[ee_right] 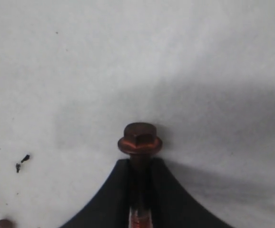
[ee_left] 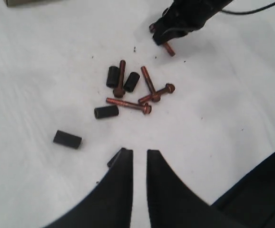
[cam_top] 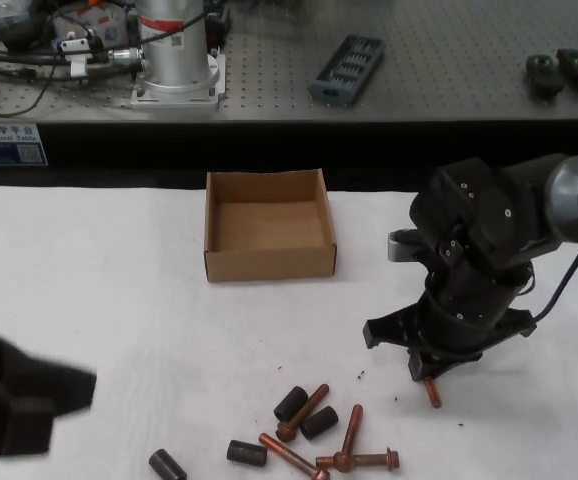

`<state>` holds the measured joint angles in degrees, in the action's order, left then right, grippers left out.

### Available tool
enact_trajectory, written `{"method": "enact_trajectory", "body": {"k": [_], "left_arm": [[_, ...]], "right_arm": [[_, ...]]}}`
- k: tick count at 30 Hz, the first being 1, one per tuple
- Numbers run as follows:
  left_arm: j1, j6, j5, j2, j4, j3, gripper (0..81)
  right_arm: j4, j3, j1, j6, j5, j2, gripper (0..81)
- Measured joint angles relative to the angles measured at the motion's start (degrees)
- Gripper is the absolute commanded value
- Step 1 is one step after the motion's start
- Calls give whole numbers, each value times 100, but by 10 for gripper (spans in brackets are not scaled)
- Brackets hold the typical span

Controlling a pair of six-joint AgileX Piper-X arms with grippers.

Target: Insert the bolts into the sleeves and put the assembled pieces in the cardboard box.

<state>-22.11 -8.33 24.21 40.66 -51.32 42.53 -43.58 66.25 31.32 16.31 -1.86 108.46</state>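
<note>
– White cloth (cam_top: 119,300) covers the bench. Left gripper (ee_left: 140,153)?
– Eight o'clock, jaws barely apart, empty. Sleeves (cam_top: 291,403) and bolts (cam_top: 351,430) lie at six, box (cam_top: 269,262) at twelve.
– Right gripper (ee_right: 140,164)?
– Four o'clock, clamped on a bolt (ee_right: 140,139) by its shank, likely about to be let go on the cloth.

**Open middle, crowded front**

Bare white worktop (cam_top: 149,300) runs wide between the cardboard box (cam_top: 269,265) and the scatter of bolts and sleeves (cam_top: 319,422). Within the scatter the pieces lie touching or just beside one another; one sleeve (ee_left: 67,139) lies apart with room round it. The right arm (cam_top: 469,250) stands low beside the scatter, the right tool (cam_top: 431,380) clamped on a bolt (ee_right: 140,138). The left tool (ee_left: 140,153) hangs near the lone sleeve.
</note>
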Motion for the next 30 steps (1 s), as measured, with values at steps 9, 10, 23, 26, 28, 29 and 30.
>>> {"method": "enact_trajectory", "body": {"k": [9,10,23,26,28,29,30], "left_arm": [[0,317,-49,0,1529,-1482,87],[0,315,-65,12,1642,-1564,87],[0,357,-17,286,1932,-1646,87],[0,357,26,286,1932,-1646,87],[0,357,40,286,1932,-1646,87],[0,357,38,286,1932,-1646,87],[0,357,38,286,1932,-1646,87]], "right_arm": [[530,-93,-61,-355,-177,-857,121],[625,-93,-61,-376,-254,-1036,121],[826,-360,-191,-440,-435,-1517,190],[741,-362,-157,-361,-435,-1282,224],[740,-362,-135,-301,-424,-1185,223],[740,-362,-135,-275,-415,-1146,223],[740,-362,-122,-251,-403,-1099,223]]}}
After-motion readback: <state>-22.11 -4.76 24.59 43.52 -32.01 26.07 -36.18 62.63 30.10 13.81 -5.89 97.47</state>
